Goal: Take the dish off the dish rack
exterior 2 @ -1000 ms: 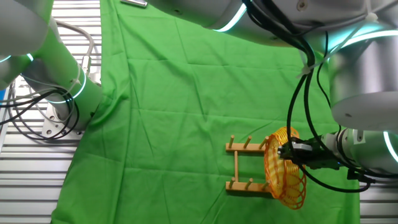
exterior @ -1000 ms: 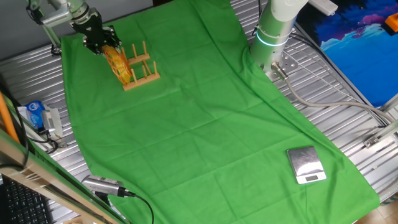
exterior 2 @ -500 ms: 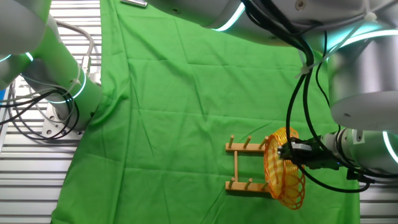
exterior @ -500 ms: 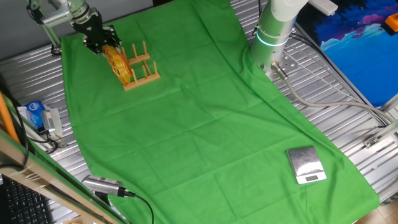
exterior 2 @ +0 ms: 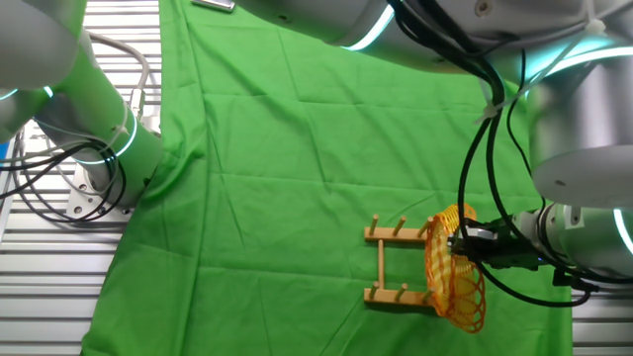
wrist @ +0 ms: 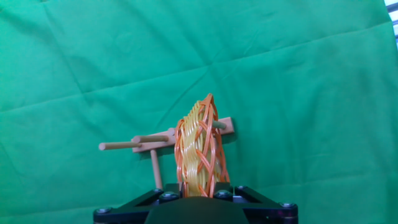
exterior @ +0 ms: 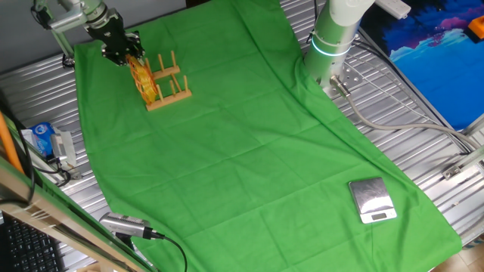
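The gripper (exterior: 125,51) is positioned at the far left corner of the green cloth (exterior: 249,143) and is clenched on the rim of the dish (exterior: 144,79). In the hand view, the woven rim of the dish (wrist: 199,155) is seen edge-on, running straight down into the black gripper body (wrist: 196,208) at the bottom of the picture; the fingertips themselves are hidden by the body. In the other fixed view, the gripper (exterior 2: 463,244) is seen at the near edge of the dish (exterior 2: 453,282), with the black fingers closed against the wickerwork.

The dish is held upright on edge at the end of the dish rack (exterior: 168,87) nearest the gripper. It stands among the upright pegs of the dish rack (exterior 2: 401,267) and extends past the base on both sides. In the hand view, the dish rack (wrist: 165,143) is seen behind and to the left of the dish, with one peg showing just to its right. Whether the lower rim is touching the base cannot be told.

The dish rack rests on the cloth, which covers a slatted metal table (exterior: 423,151). A small silver scale (exterior: 372,200) lies on the cloth, well apart from the rack.
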You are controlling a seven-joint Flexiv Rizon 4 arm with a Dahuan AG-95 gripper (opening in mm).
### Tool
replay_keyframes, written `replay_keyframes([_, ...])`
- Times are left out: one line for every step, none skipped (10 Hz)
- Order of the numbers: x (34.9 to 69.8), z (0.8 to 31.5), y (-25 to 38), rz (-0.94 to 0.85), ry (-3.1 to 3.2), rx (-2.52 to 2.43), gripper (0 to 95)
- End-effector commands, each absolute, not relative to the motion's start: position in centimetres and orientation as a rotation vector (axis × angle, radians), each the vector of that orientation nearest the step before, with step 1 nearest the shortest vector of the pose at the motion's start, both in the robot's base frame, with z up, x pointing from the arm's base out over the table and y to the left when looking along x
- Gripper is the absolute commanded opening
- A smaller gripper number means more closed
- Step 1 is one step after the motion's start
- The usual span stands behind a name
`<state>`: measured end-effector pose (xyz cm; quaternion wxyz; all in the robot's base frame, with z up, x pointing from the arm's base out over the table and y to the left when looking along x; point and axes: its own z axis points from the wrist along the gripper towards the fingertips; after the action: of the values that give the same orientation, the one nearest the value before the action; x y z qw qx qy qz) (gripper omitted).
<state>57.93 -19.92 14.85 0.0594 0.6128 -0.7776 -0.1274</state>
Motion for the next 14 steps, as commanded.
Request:
replay_keyframes([57.9, 14.84, -19.9, -0.382, -2.356, 1.854, 19.0])
replay_keyframes([57.9, 14.84, -19.9, -0.381, -2.355, 1.855, 19.0])
replay_keyframes([57.9, 14.84, -19.9, -0.383, -2.356, 1.854, 19.0])
replay_keyframes([57.9, 14.84, -19.91, -0.386, -2.359, 1.85, 19.0])
replay_keyframes([57.9, 14.84, -19.91, -0.387, -2.359, 1.85, 19.0])
replay_keyframes([57.89, 14.84, -19.91, -0.389, -2.36, 1.85, 19.0])
replay_keyframes([57.87, 14.89, -19.95, -0.395, -2.372, 1.83, 19.0])
replay_keyframes([57.87, 14.91, -19.96, -0.4, -2.372, 1.829, 19.0])
replay_keyframes([57.85, 14.95, -20.01, -0.407, -2.371, 1.825, 19.0])
replay_keyframes([57.84, 14.96, -20.04, -0.413, -2.371, 1.824, 19.0])
replay_keyframes([57.82, 14.98, -20.07, -0.425, -2.374, 1.816, 19.0])
replay_keyframes([57.8, 15.02, -20.13, -0.435, -2.376, 1.802, 19.0])
replay_keyframes([57.77, 15.06, -20.18, -0.441, -2.377, 1.796, 19.0])
replay_keyframes([57.73, 15.21, -20.26, -0.461, -2.38, 1.778, 19.0])
